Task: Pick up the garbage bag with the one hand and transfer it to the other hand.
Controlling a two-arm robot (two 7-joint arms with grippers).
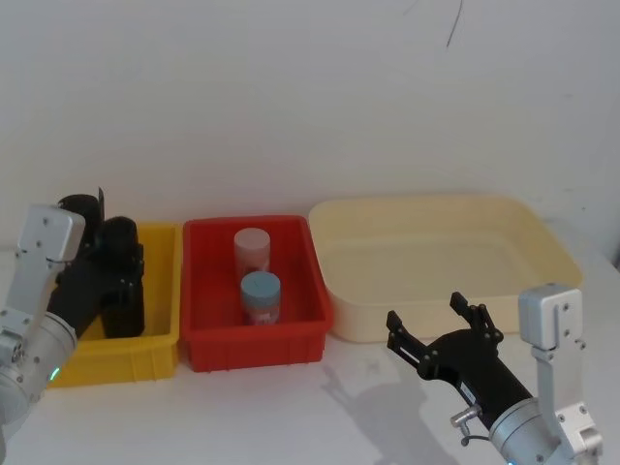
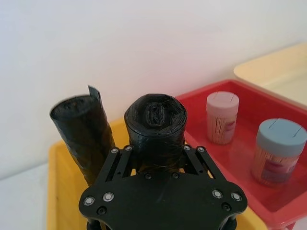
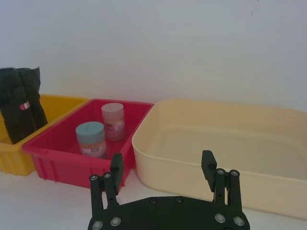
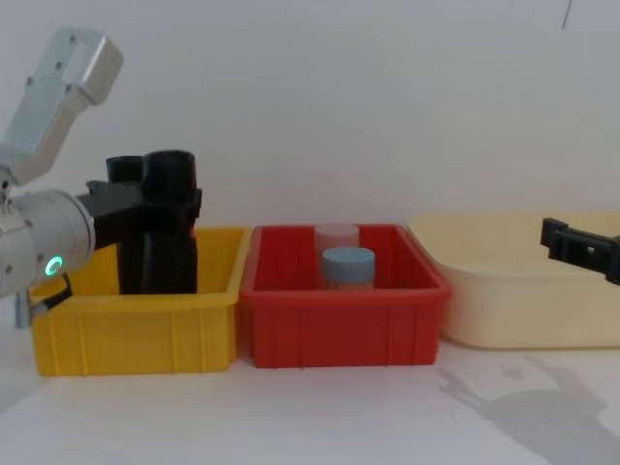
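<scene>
So the left tool (image 2: pixel 156 157) is clamped around the thick garbage bag (image 2: pixel 156 120), which stands upright in the yellow bin (image 1: pixel 160 354) on the left, thinner black roll (image 2: pixel 81 124) just beside it. The right tool (image 1: pixel 431 312) hangs over the table (image 1: pixel 320 417), fingers apart, near the cream tub (image 1: pixel 436 208).

The thick black cylindrical roll of plastic garbage bags (image 2: pixel 156 127) looks crinkled and glossy (its top wound in soft folds). The yellow plastic bin (image 4: pixel 136 329), red plastic bin (image 4: pixel 339 334) and cream plastic tub (image 4: pixel 513 310) are smooth and shiny. The left end effector (image 2: pixel 156 154) is matt black.
</scene>
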